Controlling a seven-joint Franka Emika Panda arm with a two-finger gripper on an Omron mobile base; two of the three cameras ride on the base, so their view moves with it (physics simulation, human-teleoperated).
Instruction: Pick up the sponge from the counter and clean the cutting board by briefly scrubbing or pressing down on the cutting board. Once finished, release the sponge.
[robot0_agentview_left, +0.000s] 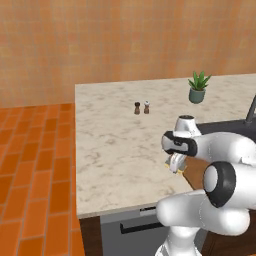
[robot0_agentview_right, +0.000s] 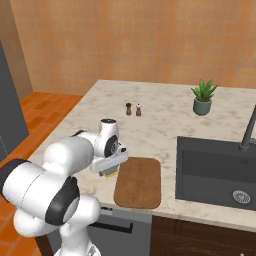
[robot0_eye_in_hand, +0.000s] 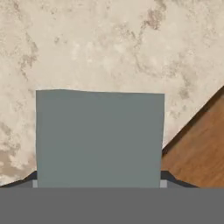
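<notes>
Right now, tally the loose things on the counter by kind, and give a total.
Shakers: 2, one dark, one white-topped
Potted plant: 1
Cutting board: 1
Sponge: 1, at the gripper, beside the board
Total: 5

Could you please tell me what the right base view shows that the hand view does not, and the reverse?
Right base view alone: the dark sink basin, the small potted green plant, two small shakers and the white arm's end effector low beside the board. Hand view alone: the grey-green flat sponge top seen close up. Both share the beige marbled stone counter and the brown wooden cutting board.
</notes>
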